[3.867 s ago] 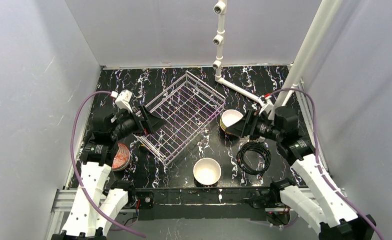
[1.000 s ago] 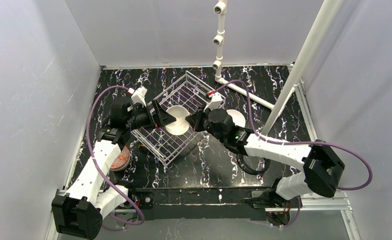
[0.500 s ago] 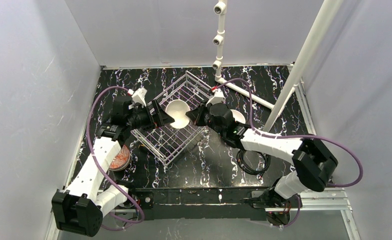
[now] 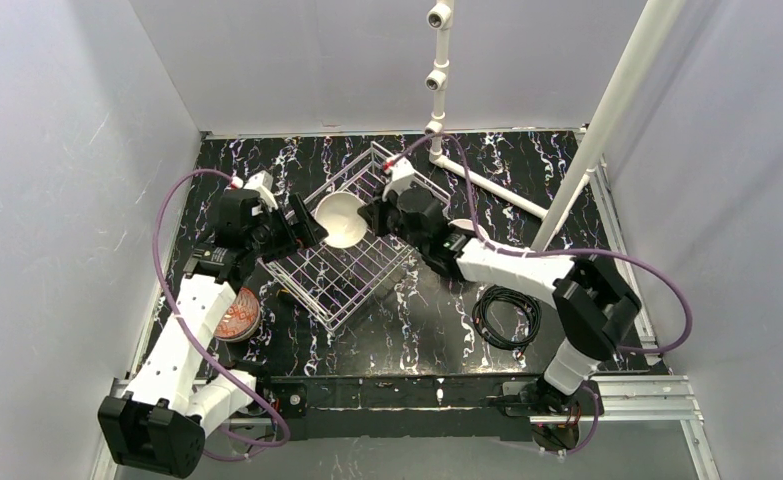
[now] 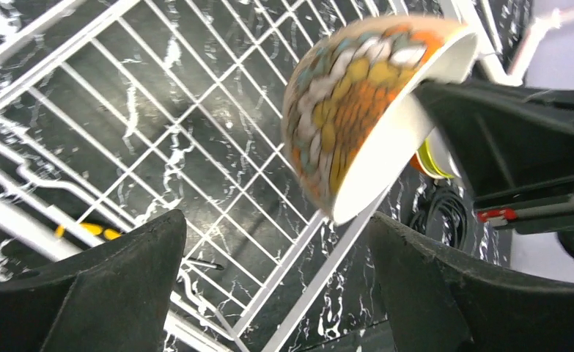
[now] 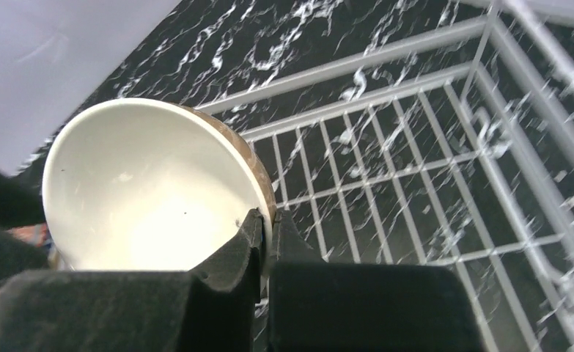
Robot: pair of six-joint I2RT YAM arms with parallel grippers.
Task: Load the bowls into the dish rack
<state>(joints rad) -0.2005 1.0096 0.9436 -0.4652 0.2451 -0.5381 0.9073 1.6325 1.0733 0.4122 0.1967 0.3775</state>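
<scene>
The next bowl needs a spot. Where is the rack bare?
The dish rack is bare across its near half, down to its near corner. Its far end is crowded: the right gripper holds a bowl there, with the open left gripper beside it.

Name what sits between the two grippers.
The bowl, pinched at its rim by the right gripper, hangs over the dish rack, facing the open left gripper; top view shows it.
</scene>
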